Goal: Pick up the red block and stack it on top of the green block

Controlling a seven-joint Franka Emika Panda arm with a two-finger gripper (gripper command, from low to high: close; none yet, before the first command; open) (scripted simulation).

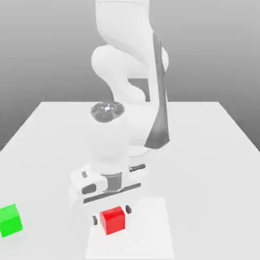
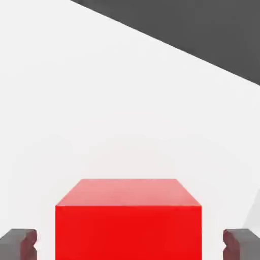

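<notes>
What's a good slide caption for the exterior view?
Robot gripper, fingers open, around a red cube, with a green cube off to one side.

I found no readable text, label, brand, number or sign on any surface presented to me. My own arm carried no legible marking, and the worktop (image 1: 203, 152) bore none that I could read.
</notes>
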